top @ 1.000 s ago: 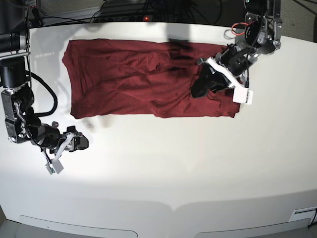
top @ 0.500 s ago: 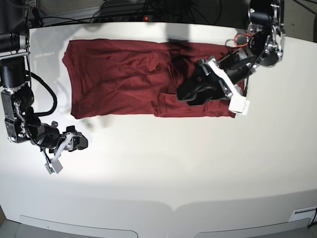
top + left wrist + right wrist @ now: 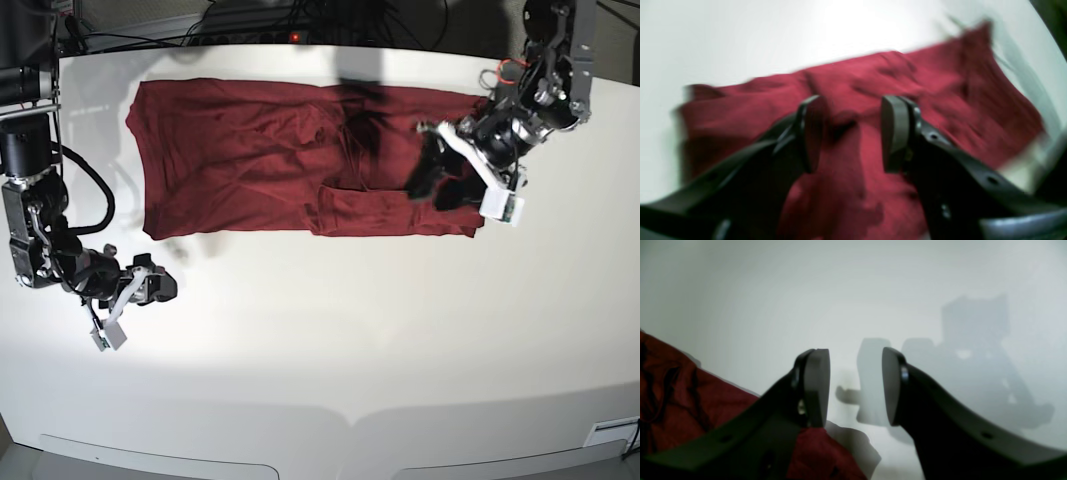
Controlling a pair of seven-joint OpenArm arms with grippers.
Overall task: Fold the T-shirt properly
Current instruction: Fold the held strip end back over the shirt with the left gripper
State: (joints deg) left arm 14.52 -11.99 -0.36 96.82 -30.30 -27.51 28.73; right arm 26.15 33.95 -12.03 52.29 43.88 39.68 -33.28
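Observation:
The T-shirt (image 3: 250, 150) lies spread out, dark red and wrinkled, across the far part of the white table (image 3: 330, 340), with a folded flap (image 3: 390, 210) along its near right side. My left gripper (image 3: 432, 190) hovers over the shirt's right part. In the blurred left wrist view this gripper (image 3: 851, 133) is open over the T-shirt (image 3: 940, 83), with nothing between its fingers (image 3: 895, 133). My right gripper (image 3: 168, 287) sits low over bare table just off the shirt's near left corner. Up close, the right gripper (image 3: 855, 386) is open and empty, and the T-shirt (image 3: 690, 400) lies at its lower left.
Cables and equipment (image 3: 250, 25) run along the table's far edge. Bare white tabletop stretches from the shirt's near hem down to the front edge (image 3: 350, 420).
My left gripper opened and let go of the fabric, swept left over the shirt, then drew back to the right. A folded flap now lies at the near right. The right arm stayed still.

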